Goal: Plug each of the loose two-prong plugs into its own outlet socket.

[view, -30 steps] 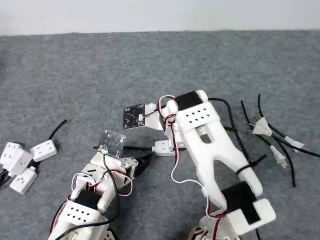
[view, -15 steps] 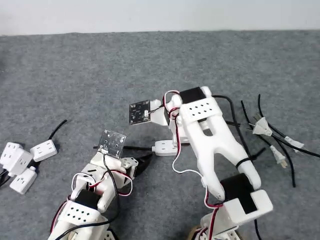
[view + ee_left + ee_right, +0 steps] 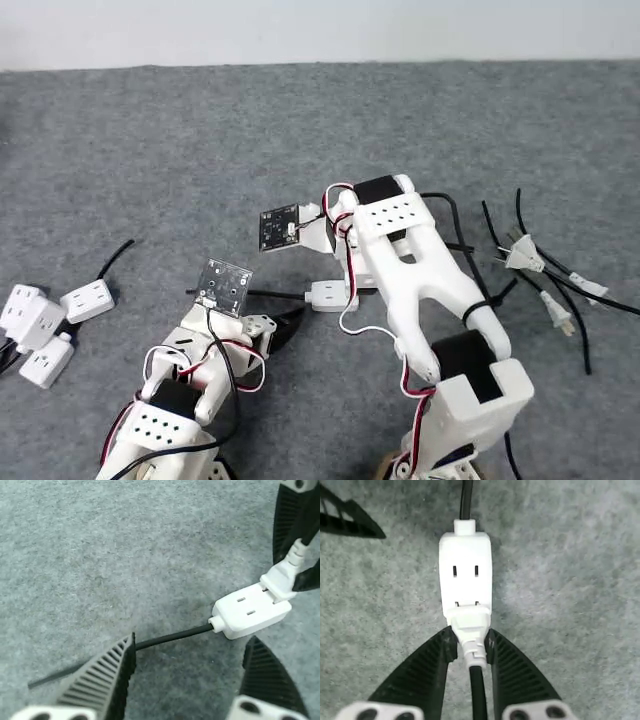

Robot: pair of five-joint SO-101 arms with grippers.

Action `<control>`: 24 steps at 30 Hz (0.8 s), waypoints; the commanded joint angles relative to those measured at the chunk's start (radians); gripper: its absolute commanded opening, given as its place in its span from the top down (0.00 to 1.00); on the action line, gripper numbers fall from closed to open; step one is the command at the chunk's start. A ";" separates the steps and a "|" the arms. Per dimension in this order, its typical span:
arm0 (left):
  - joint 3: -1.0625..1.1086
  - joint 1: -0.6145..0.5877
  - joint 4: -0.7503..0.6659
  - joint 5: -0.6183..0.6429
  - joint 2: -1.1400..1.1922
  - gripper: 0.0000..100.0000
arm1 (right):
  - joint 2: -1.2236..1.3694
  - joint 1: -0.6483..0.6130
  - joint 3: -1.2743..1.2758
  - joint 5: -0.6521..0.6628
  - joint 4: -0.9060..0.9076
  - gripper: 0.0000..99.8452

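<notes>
Because the light, hard outlet socket [image 3: 465,572], lying just ahead of the jaws of the right gripper [image 3: 469,642], would likely skid on its stiff cord [image 3: 170,636], the left gripper [image 3: 193,639], jaws apart around that cord, could brace it, while the small plug [image 3: 470,622] sits clamped by its body between the right jaws.

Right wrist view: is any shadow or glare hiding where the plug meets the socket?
Right wrist view: no glare; the white plug and socket are evenly lit, seam and slots readable, soft shadow only on the carpet beside them. Left wrist view: socket bright, slots legible, faint shadow beneath. High view: the right arm overhangs the joint.
</notes>
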 commanded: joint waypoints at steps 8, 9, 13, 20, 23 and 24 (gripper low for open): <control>-0.010 0.005 -0.028 -0.011 -0.008 0.67 | 0.004 -0.038 0.043 -0.011 -0.108 0.99; -0.010 0.005 -0.028 -0.011 -0.008 0.67 | 0.004 -0.042 0.074 -0.018 -0.139 0.99; -0.010 0.005 -0.028 -0.011 -0.008 0.67 | 0.004 -0.051 0.166 -0.026 -0.229 0.99; -0.012 0.005 -0.034 -0.011 -0.008 0.67 | -0.004 -0.054 0.193 -0.029 -0.237 0.99; -0.010 0.005 -0.051 -0.011 -0.008 0.67 | -0.019 -0.056 0.170 -0.100 -0.219 0.99; -0.010 0.005 -0.051 -0.011 -0.008 0.67 | -0.030 -0.065 0.158 -0.117 -0.202 0.99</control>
